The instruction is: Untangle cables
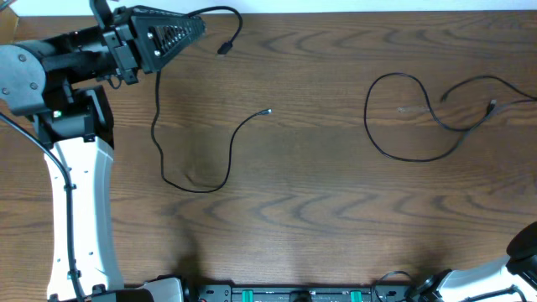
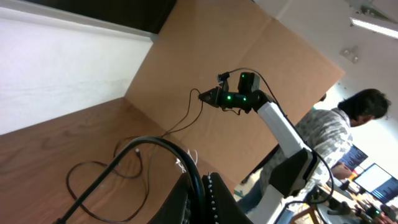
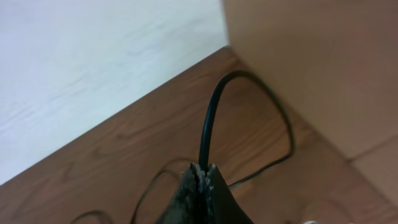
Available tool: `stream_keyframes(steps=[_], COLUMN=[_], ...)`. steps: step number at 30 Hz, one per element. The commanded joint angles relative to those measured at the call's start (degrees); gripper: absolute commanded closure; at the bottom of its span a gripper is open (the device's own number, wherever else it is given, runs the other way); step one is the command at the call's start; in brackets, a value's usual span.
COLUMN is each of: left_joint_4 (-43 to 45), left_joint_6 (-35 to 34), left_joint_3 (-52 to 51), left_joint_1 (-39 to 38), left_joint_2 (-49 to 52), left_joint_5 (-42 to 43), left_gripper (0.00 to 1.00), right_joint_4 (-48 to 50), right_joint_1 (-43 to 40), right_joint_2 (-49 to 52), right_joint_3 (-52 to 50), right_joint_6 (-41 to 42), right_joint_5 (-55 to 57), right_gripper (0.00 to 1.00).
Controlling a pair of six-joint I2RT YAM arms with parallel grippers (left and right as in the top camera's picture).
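1. The left gripper [image 1: 198, 23] is seen over the far left part of the table [image 1: 319, 218]. Its fingers are closed on the left cable [image 1: 156, 105], which is pinched partway along its length.
2. From that pinch a short tail is curled out to a plug [image 1: 225, 49]. The long run is laid down the wood, swept through a wide U and finished at a small free tip [image 1: 267, 111]. No crossing is seen in this cord.
3. The cord is judged to be light, limp and thin, so it will sag and trail rather than hold a shape. Its smooth jacket may slide through a loose pinch. A firm hold close to a plug end is judged best, since a mid-length hold leaves both tails dragging.
4. The right cable [image 1: 367, 117] is spread in an open loop on the right part of the table. It is crossed over itself at the right side of the loop and then carried off the right edge of the overhead view.
5. The right gripper [image 3: 202, 177] is not shown from overhead. In its wrist view the fingers are pressed together on the right cable, which is arched upward out of them.
6. That crossing is judged the only tangle left, and gentle pulls are advised because the plug ends may snag.
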Motion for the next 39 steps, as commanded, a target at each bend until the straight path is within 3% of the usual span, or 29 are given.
stream_keyframes(steps=[1, 7, 19, 20, 21, 22, 26, 31, 35, 39], left_joint_4=[0.5, 0.3, -0.8, -0.8, -0.8, -0.8, -0.8, -0.8, -0.7, -0.5], left_joint_6=[0.2, 0.6, 1.6, 2.0, 2.1, 2.1, 2.1, 2.1, 2.1, 2.1], left_joint_3=[0.9, 0.9, 0.9, 0.9, 0.9, 0.9, 0.9, 0.9, 0.9, 0.9], left_joint_1=[-3.4, -11.4, -22.9, -23.4, -23.6, -23.9, -24.0, -24.0, -24.0, -24.0], left_joint_2=[0.7, 6.1, 16.9, 17.2, 17.3, 17.3, 17.3, 17.3, 17.3, 17.3], left_joint_5=[-1.0, -3.1, -5.4, -5.5, -5.4, -5.4, -5.0, -3.9, -3.7, -1.2], left_gripper=[0.92, 0.92, 0.92, 0.92, 0.92, 0.92, 0.92, 0.92, 0.92, 0.92], right_joint_4=[1.5, 2.5, 6.9, 6.9, 7.0, 7.3, 6.7, -5.7, -16.1, -21.1], right_joint_1=[-2.9, -4.7, -8.5, -8.5, -8.5, -8.5, -7.5, -0.9, 9.0, 18.6], right_joint_2=[0.1, 2.3, 6.5, 6.5, 6.5, 6.4, 5.2, 5.0, 5.0, 5.0], right_joint_3=[0.3, 0.3, 0.3, 0.3, 0.3, 0.3, 0.4, 0.2, -1.3, -2.4], right_joint_6=[-2.7, -5.9, -6.3, -6.3, -6.3, -6.3, -4.6, -9.9, -16.4, -20.3], right_joint_5=[2.3, 8.1, 8.2, 8.1, 7.8, 5.9, -4.3, -11.0, -10.0, -1.6], right_gripper=[0.99, 0.99, 0.99, 0.48, 0.09, 0.01, 0.01, 0.01, 0.01, 0.01])
